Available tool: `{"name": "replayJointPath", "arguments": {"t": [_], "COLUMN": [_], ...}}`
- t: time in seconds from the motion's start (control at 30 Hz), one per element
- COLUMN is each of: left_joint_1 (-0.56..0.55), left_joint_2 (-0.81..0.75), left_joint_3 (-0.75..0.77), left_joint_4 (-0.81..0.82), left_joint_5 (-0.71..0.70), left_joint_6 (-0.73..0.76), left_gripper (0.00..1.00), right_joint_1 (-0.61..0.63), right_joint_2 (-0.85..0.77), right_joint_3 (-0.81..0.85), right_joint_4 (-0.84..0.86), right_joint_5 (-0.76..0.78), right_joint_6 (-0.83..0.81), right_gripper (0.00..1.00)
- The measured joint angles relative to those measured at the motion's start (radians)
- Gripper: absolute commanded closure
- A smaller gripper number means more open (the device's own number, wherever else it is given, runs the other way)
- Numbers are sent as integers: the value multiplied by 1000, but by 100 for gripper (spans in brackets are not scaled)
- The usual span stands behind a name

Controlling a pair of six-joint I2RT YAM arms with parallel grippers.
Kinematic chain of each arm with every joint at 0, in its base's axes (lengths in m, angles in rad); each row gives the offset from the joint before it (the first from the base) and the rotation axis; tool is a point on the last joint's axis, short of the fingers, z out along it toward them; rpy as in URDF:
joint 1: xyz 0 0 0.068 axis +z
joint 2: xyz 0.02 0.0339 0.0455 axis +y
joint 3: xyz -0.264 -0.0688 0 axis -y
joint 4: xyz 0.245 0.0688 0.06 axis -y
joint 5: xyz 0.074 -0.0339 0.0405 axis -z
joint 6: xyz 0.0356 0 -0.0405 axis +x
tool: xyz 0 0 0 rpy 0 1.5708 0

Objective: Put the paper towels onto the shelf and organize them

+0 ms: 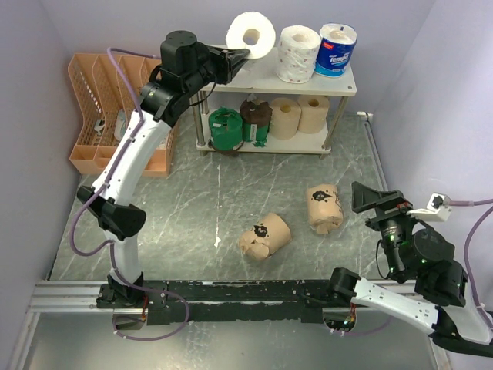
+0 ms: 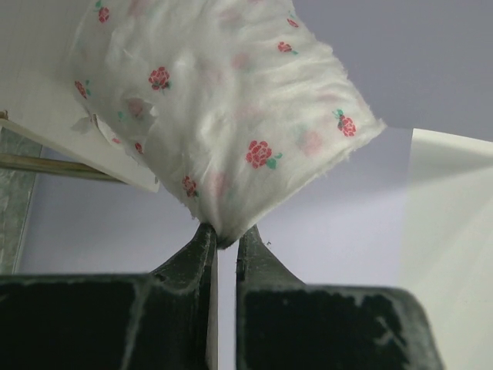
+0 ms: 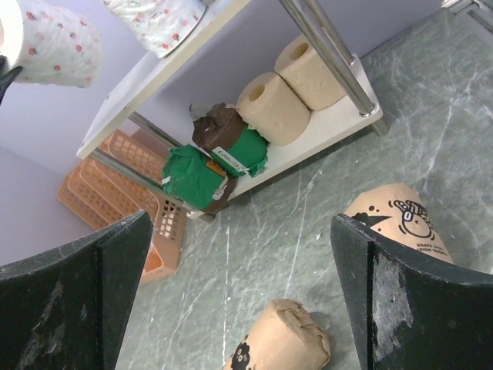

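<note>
My left gripper [image 1: 245, 54] is shut on the rim of a white rose-printed roll [image 1: 252, 35], holding it over the left end of the shelf's top board [image 1: 266, 77]; the left wrist view shows the roll's wall [image 2: 231, 116] pinched between the fingertips. On the top board stand a white speckled roll [image 1: 298, 52] and a blue-white wrapped roll [image 1: 336, 49]. The lower board [image 1: 304, 142] holds a green roll [image 1: 225, 128], a dark brown roll [image 1: 256, 119] and two tan rolls [image 1: 283, 117]. Two kraft-wrapped rolls [image 1: 264, 236] [image 1: 324, 207] lie on the table. My right gripper [image 1: 379, 198] is open and empty, right of them.
An orange slotted file organizer [image 1: 104, 108] stands left of the shelf against the back wall. Lilac walls close in the table on the left, back and right. The shelf's silver legs [image 1: 202, 119] stand on the marbled tabletop.
</note>
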Motion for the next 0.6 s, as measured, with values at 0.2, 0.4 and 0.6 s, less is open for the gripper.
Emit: {"name": "replayJointPath", "arguments": {"t": [0.2, 0.4, 0.6], "left_joint_1": [2, 2, -5], "left_joint_2": [49, 101, 115], "left_joint_3": [0, 0, 0], "left_joint_4": [30, 61, 85], "left_joint_5": [-19, -27, -30], "left_joint_6": [-3, -9, -8], "left_gripper": [93, 93, 93], "right_joint_1": [0, 0, 3], "right_joint_2": [-40, -58, -58], "right_joint_3": [-23, -35, -35], "right_joint_4": [-32, -35, -50], "right_joint_5": [11, 31, 53], "right_joint_6": [19, 6, 5], "right_gripper": [0, 0, 0]}}
